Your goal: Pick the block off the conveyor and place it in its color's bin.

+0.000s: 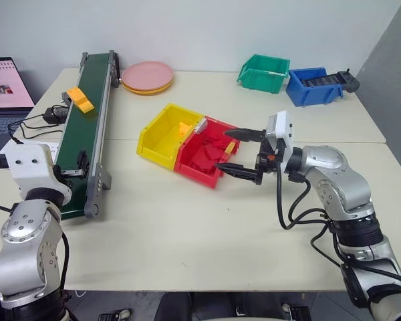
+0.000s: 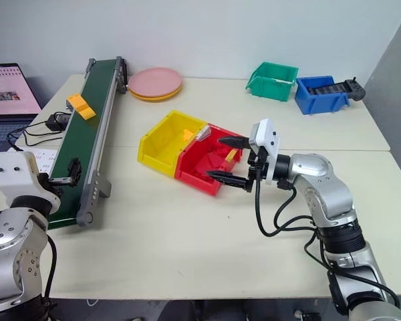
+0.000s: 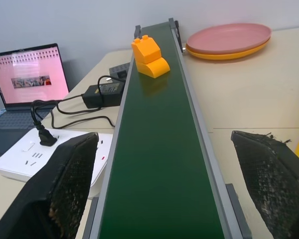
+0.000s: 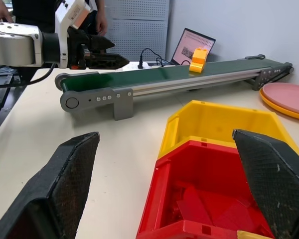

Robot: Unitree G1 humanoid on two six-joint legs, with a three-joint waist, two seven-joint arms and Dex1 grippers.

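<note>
Riding mid-belt, block clear of conveyor rails; left gripper and right gripper jaws wide, empty.

left arm – bent up at the near left, left gripper pointing level, fingers standing wide apart | right arm – reaching in from the right, wrist turned left, right gripper gaping, holding nothing
</note>
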